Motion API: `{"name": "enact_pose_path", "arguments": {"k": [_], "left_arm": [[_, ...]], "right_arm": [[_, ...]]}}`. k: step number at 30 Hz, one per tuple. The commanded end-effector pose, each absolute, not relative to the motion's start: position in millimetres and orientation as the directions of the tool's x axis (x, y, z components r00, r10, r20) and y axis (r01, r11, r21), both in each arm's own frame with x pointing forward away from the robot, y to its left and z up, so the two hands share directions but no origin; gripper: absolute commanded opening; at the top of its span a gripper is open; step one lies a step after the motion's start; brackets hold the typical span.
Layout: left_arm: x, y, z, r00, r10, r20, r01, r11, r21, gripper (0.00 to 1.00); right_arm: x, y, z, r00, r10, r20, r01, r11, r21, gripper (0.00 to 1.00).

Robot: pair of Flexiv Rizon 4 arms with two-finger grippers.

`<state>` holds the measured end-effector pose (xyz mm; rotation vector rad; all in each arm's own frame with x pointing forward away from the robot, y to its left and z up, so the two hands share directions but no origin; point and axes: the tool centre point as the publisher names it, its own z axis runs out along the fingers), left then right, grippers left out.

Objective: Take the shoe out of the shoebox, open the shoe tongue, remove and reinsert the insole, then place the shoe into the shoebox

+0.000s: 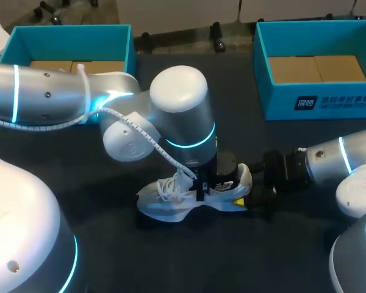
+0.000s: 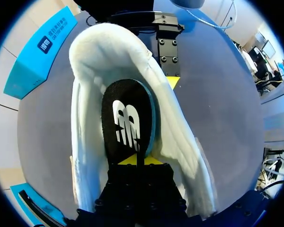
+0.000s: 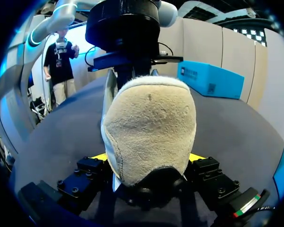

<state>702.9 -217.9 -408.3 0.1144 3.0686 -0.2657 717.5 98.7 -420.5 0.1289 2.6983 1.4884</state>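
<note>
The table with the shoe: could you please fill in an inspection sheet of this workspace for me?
Surface: dark table, with the shoe resting on it.
Job's things: white shoe between the arms, outside both boxes; black insole inside it; left shoebox and right shoebox at the far side, both open.
Clutter: nothing seen.
Grippers: left gripper pinches the insole from above; right gripper clamps the shoe's heel.
Cables: white coiled cable along the left arm.
Surroundings: a person standing and desks with monitors beyond the table.
</note>
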Motion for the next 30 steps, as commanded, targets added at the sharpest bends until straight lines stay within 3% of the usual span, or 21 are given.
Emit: {"name": "enact_pose_path", "arguments": {"k": [1,16,30], "left_arm": [[702.0,-207.0,-404.1,-0.995,0.069,-0.067,0.079,0.982,-0.172,0.00],[713.8,-202.7,-386.7,-0.997,0.044,-0.070,0.057,0.978,-0.200,0.00],[708.6,-203.2,-362.2,-0.998,0.054,0.028,0.043,0.948,-0.317,0.00]], "right_arm": [[717.2,102.9,-425.1,-0.995,0.102,-0.009,0.048,0.537,0.843,0.00],[717.2,102.9,-425.1,-0.995,0.102,-0.009,0.048,0.537,0.843,0.00],[717.2,102.9,-425.1,-0.995,0.102,-0.009,0.048,0.537,0.843,0.00]]}}
